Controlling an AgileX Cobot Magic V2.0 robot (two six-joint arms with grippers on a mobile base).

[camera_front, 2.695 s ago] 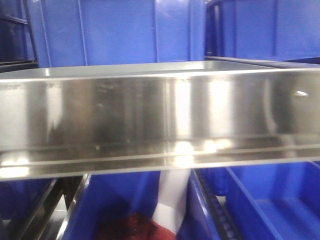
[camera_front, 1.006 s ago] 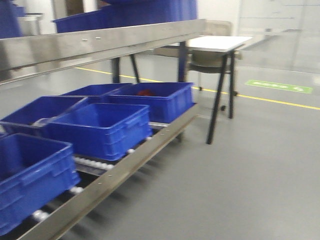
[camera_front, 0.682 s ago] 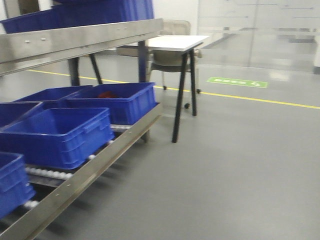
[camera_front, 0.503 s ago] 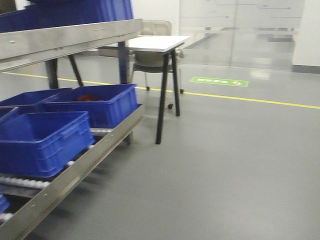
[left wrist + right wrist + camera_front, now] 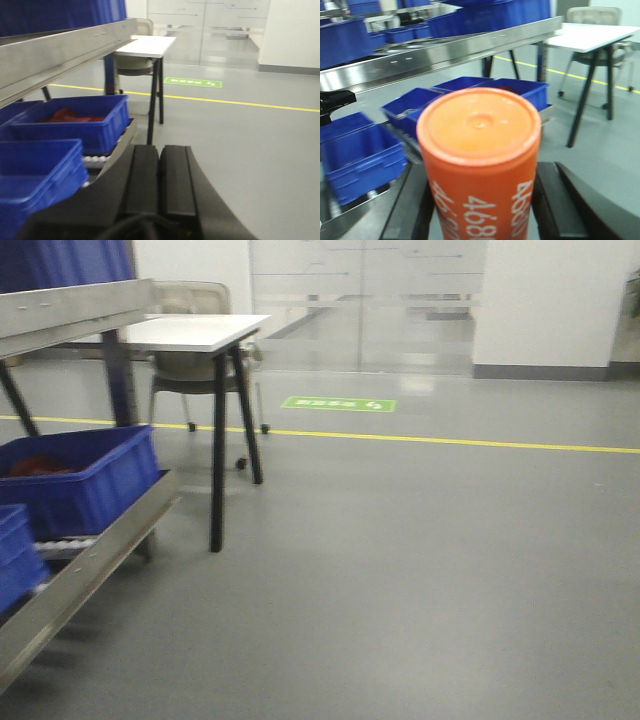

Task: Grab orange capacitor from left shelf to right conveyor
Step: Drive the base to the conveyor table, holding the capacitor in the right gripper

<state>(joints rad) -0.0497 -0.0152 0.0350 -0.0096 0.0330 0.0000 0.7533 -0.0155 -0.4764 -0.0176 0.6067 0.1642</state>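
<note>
The orange capacitor [image 5: 479,130] stands upright in my right gripper [image 5: 481,205]. The black fingers [image 5: 412,210] pinch it from both sides, and I can read white "4680" print down its side and see its flat rimmed top. It is off the left shelf [image 5: 445,52], which runs behind it as a long stainless steel band.

My left gripper [image 5: 159,150] carries nothing, and its two black fingers are pressed flat against each other. It points along the front of the left shelf.

Below the shelf, blue bins [image 5: 360,150] sit in a row on a roller rack. From the left wrist camera I see red material [image 5: 70,115] in the bin nearest the shelf's far end. Just past that end stands a white table [image 5: 190,332] on black legs, with a chair [image 5: 185,370] tucked under it.

Beyond the shelf, on the open grey floor, a yellow line [image 5: 450,442] crosses the room. A green floor marking [image 5: 338,403] lies just behind the line, in front of a glass wall [image 5: 365,300]. The front camera is slightly blurred.
</note>
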